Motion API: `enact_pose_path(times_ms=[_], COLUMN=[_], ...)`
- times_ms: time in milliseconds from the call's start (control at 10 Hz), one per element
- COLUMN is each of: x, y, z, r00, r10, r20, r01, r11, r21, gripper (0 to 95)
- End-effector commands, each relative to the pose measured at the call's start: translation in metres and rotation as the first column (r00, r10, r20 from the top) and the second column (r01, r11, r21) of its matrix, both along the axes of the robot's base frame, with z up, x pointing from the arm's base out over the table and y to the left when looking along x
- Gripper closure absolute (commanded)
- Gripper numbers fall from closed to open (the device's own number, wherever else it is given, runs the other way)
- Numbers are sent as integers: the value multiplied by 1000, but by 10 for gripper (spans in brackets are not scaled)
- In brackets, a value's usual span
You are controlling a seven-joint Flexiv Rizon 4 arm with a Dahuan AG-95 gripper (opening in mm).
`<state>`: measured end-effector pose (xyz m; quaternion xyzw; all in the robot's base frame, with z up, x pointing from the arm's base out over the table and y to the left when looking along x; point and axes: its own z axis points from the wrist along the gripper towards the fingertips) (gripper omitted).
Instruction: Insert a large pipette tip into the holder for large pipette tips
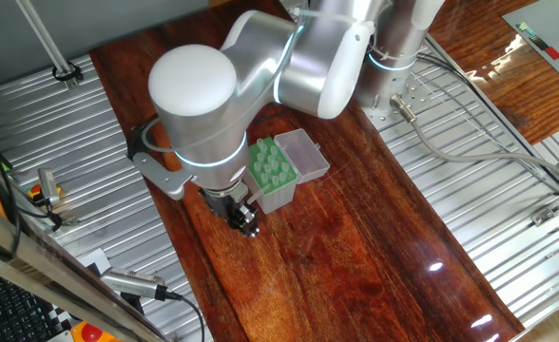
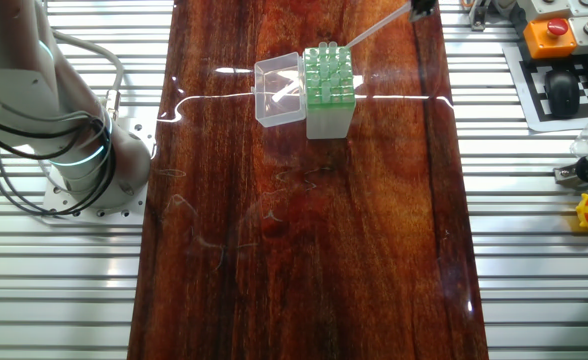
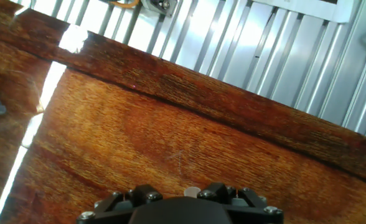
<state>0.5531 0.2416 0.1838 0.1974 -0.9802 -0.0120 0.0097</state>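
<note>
The gripper [image 1: 249,226] shows as a dark block under the arm's last joint, and in the hand view its jaws sit close together with a small pale round end lodged between them. In the other fixed view the large pipette tip [image 2: 374,30] runs as a thin pale line slanting from the gripper at the top edge down toward the holder's green top, so the jaws appear to be closed on its thick end; whether its point touches the top I cannot tell. The holder for large pipette tips [image 1: 272,169] stands on the dark wooden desk [image 1: 356,256], its clear lid [image 1: 304,155] swung open and lying flat beside it. The arm [image 1: 260,76] bends over from its base at the desk's far side, its big white joint hanging above the holder's near side, the gripper pointing straight down just beside the holder.
</note>
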Motion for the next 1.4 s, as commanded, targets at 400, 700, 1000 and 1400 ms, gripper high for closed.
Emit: enact_pose_path(times_ms=[400,700,1000,1400], x=[0,0,0,5], y=[0,0,0,0], z=[0,0,0,2], r00=[999,999,998,998], r10=[31,36,39,45], r20=[21,29,48,46], r01=[-30,-35,-36,-43], r11=[999,998,998,997], r21=[-38,-44,-50,-61], gripper=[570,570,570,570])
